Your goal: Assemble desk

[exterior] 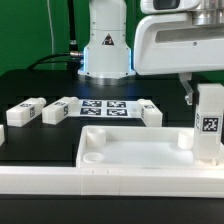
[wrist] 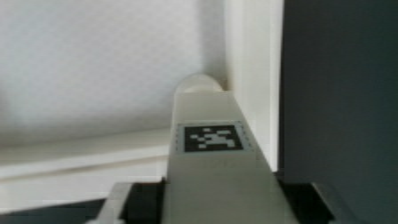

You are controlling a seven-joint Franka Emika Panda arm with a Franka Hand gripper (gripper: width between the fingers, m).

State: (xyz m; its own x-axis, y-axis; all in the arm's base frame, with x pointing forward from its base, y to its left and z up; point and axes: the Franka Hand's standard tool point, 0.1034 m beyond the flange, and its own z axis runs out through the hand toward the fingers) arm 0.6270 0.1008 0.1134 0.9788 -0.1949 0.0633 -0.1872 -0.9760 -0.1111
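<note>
The white tray-like tabletop (exterior: 125, 152) lies at the front of the black table. My gripper (exterior: 205, 94) is shut on a white tagged leg (exterior: 209, 128) and holds it upright over the tabletop's corner at the exterior view's right. In the wrist view the leg (wrist: 215, 140) runs out from between my fingers (wrist: 135, 203), its far end at the tabletop's corner (wrist: 210, 82), by the raised rim. I cannot tell whether the end sits in the socket. Three loose legs lie behind: two at the left (exterior: 22, 113) (exterior: 58, 110), one at the right (exterior: 151, 112).
The marker board (exterior: 105, 107) lies flat behind the tabletop, in front of the robot's base (exterior: 105, 50). A long white border rail (exterior: 90, 186) runs along the front edge, close against the tabletop.
</note>
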